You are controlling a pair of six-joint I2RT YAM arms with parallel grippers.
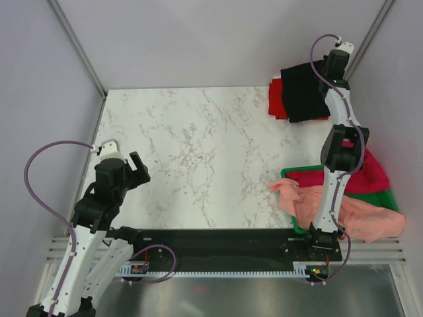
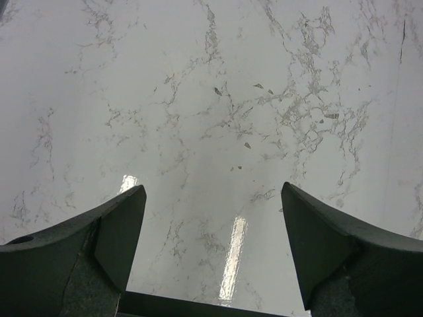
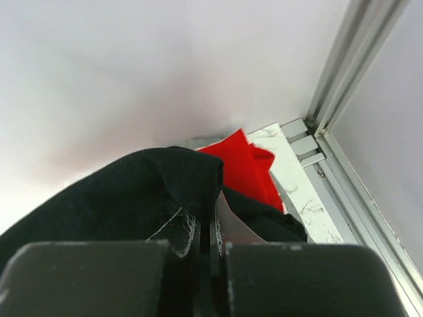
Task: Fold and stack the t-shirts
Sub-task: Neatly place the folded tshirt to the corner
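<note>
**Shirts, four in all, one of each colour.**

- Black shirt (image 1: 303, 92), one: a flat, roughly square fold at the far right corner of the counter (image 1: 198, 152). It lies on top of the red shirt. In the right wrist view a bunched edge of it (image 3: 112, 198) rises between the fingers.
- Red shirt (image 1: 276, 98), one: folded under the black one. It shows along the black shirt's left side and as a strip at its near edge.
- Salmon-pink shirt (image 1: 350, 214), one: crumpled and unfolded at the near right edge. It is draped over the bin's rim, with a sleeve spilling onto the marble.
- Magenta shirt (image 1: 373, 173), one: bunched in the bin at the right edge, partly hidden by the right arm.

**Bin** (image 1: 301, 173), one: green, at the near right, mostly covered by cloth.

**Grippers, two.**

- Right gripper (image 3: 206, 224): at the far right corner, fingers pressed together on the black shirt's edge.
- Left gripper (image 2: 211, 218): near the left edge, fingers spread wide and holding nothing, over bare marble.
</note>
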